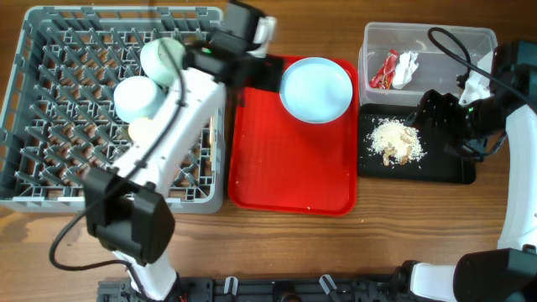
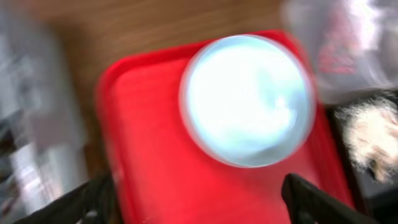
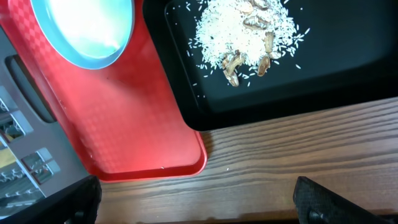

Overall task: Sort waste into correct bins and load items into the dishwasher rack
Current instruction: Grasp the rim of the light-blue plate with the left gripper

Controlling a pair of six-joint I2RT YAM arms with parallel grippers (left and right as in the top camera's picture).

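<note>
The grey dishwasher rack [image 1: 50, 180] at left holds two pale blue-green bowls [image 1: 164, 59] [image 1: 134, 98] and a yellowish cup [image 1: 141, 130]. The round pale plate [image 1: 316, 88] lies on the red serving tray [image 1: 285, 168]; it also shows blurred in the left wrist view [image 2: 249, 99]. My left gripper [image 1: 264, 77] [image 2: 199, 208] is open and empty over the tray, just left of the plate. The clear tub [image 1: 470, 38] holds the red wrapper [image 1: 385, 69] and white tissue [image 1: 408, 67]. Rice scraps [image 1: 396, 141] [image 3: 245, 34] lie in the black tray [image 1: 373, 164]. My right gripper [image 1: 432, 113] [image 3: 205, 208] is open and empty. Fork and stick are out of view.
The red serving tray [image 3: 124, 124] sits between the rack [image 3: 18, 155] and the black tray [image 3: 205, 106]. Bare wooden table [image 3: 280, 155] lies in front of them. My left arm spans across the rack.
</note>
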